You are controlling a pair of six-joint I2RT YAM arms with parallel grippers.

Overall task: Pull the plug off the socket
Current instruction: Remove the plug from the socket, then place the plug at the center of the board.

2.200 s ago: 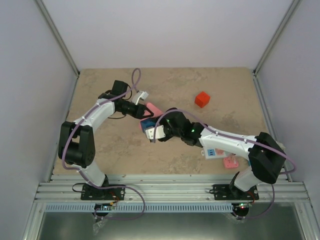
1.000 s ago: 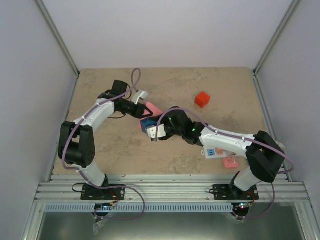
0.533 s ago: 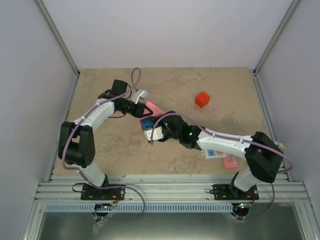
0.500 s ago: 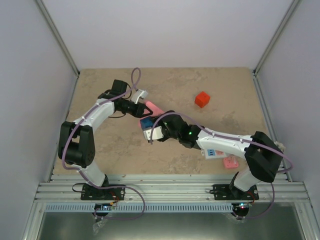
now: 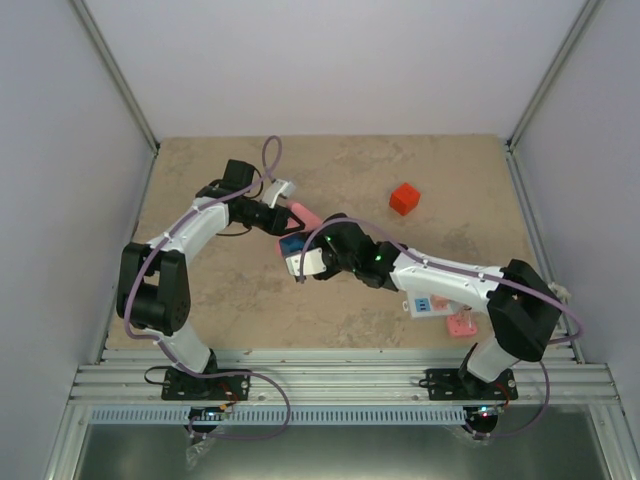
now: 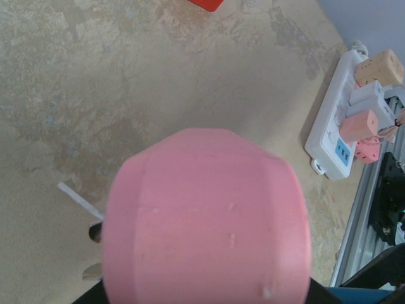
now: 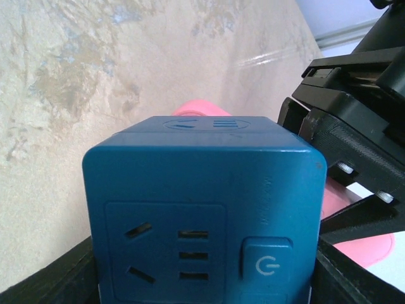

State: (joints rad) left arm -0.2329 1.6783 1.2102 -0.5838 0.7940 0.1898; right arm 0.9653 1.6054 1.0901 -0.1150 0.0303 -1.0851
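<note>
White power strip (image 6: 324, 130) partly under right forearm (plugs seated) | right gripper (image 5: 300, 260) clamps blue cube adapter (image 7: 202, 215) | left gripper (image 5: 283, 215) pinches pink block (image 6: 205, 221), filling its view.

Overhead looks down — both close-up wrist views share the pink block (image 6: 205, 215).

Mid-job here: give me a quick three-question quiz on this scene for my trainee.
1. True or false: the left gripper is shut on a pink block.
2. What does the right gripper hold? A a mug; B a blue outlet cube; C a screwdriver.
3. Fill in: the white power strip lies on the ___ arm's side of the table.
Key: 1 true; 2 B; 3 right.
</note>
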